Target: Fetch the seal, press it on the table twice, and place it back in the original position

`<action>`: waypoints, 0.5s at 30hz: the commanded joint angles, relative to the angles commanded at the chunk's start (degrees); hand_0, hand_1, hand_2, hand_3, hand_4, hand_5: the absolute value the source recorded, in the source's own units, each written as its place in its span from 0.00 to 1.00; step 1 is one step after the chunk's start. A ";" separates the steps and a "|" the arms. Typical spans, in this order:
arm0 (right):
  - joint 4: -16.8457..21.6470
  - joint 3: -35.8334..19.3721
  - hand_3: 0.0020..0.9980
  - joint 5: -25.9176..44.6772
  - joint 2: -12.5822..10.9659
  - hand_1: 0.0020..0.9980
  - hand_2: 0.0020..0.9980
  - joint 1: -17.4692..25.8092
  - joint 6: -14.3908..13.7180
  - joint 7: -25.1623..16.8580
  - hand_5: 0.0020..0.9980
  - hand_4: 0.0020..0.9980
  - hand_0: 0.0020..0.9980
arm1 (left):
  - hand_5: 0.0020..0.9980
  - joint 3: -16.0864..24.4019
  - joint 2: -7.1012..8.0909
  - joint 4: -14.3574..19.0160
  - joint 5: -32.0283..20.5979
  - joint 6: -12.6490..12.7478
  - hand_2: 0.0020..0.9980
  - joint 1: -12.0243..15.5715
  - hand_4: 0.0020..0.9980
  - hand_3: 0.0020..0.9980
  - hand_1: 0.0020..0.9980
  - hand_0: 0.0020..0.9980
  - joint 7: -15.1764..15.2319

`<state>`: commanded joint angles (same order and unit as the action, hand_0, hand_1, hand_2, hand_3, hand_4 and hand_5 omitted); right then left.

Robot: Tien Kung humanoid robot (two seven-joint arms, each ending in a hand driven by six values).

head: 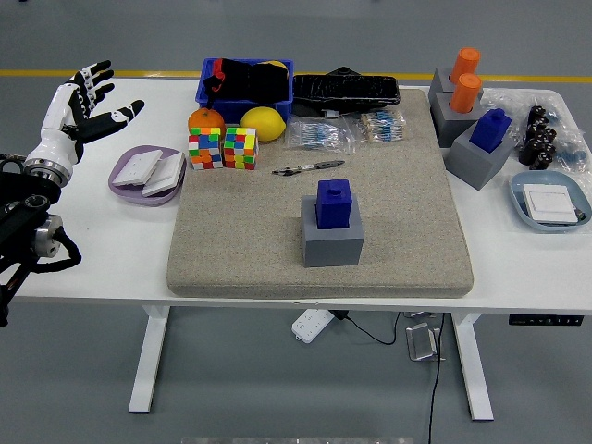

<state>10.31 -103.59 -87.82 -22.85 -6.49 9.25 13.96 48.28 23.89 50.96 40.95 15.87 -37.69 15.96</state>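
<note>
One arm visible only: left hand (81, 109) at the table's (102, 240) far-left edge, fingers spread, empty; forearm cut off by frame. Blue bin (244, 83) contents dark, unclear. Purple dish (123, 181) holds white cards. Blue seal (333, 203), blocky with small top knob, sits in grey holder (331, 244) mid-mat (240, 259).

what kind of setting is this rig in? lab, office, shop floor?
Most likely a robotics lab or test hall. A white table holds staged props on a grey mat: puzzle cubes and a blue seal on a grey block. Behind it, bare grey floor with a yellow line.
</note>
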 joint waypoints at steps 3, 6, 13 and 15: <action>0.00 0.04 0.74 0.10 0.15 0.75 0.73 -0.03 0.02 -0.02 0.53 0.83 0.89 | 0.09 0.08 0.05 0.08 0.08 0.02 0.90 0.00 0.87 0.89 0.88 0.95 0.02; 0.00 0.05 0.74 0.02 0.25 0.75 0.73 -0.02 -0.12 -0.26 0.53 0.83 0.89 | 0.09 0.22 -0.02 0.04 0.07 0.04 0.90 0.03 0.87 0.89 0.88 0.95 0.02; 0.00 -0.64 0.74 -0.54 0.14 0.75 0.73 0.24 -0.16 -0.37 0.53 0.83 0.89 | 0.09 0.39 -0.25 0.19 0.15 0.05 0.90 -0.11 0.87 0.89 0.88 0.95 0.06; 0.00 -0.54 0.74 -0.38 0.06 0.75 0.73 0.22 -0.10 -0.38 0.53 0.83 0.89 | 0.09 0.42 -0.23 0.19 0.20 0.06 0.90 -0.09 0.87 0.89 0.88 0.95 0.05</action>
<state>10.31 -104.13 -88.20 -22.79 -6.27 9.15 13.58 48.70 23.67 51.14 41.16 15.93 -37.78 16.01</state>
